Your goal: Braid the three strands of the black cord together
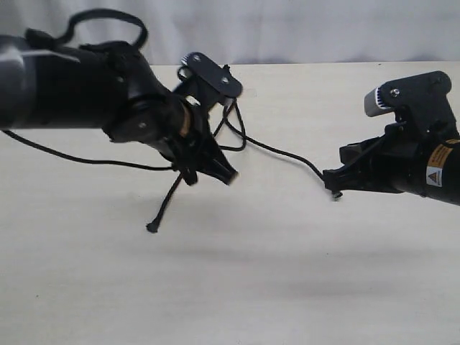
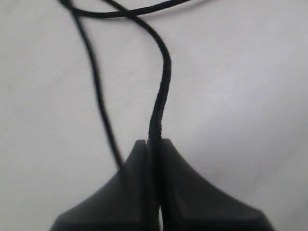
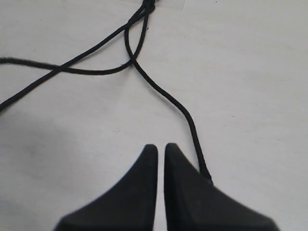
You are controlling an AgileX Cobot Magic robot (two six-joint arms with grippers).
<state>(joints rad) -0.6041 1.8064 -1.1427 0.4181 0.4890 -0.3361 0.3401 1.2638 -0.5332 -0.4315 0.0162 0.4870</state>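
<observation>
The black cord's knotted end [image 3: 149,7] is taped to the table at the back. From it the three strands fan out. My left gripper [image 1: 210,171] is shut on one strand [image 2: 163,77], which trails left under the left arm. A second strand [image 1: 72,158], with a knobbed tip, lies on the table. The third strand [image 3: 163,94] runs right and ends beside my right gripper [image 3: 160,147]. That gripper is shut with only a thin empty slit between its fingers. The strand passes along the outside of one finger [image 3: 192,192], not between them.
The pale wooden table [image 1: 287,287] carries nothing else. A white backdrop [image 1: 323,29] stands behind its far edge. The left arm's bulky body and cable loop [image 1: 108,18] cover the back left. The right arm [image 1: 424,158] sits low at the right.
</observation>
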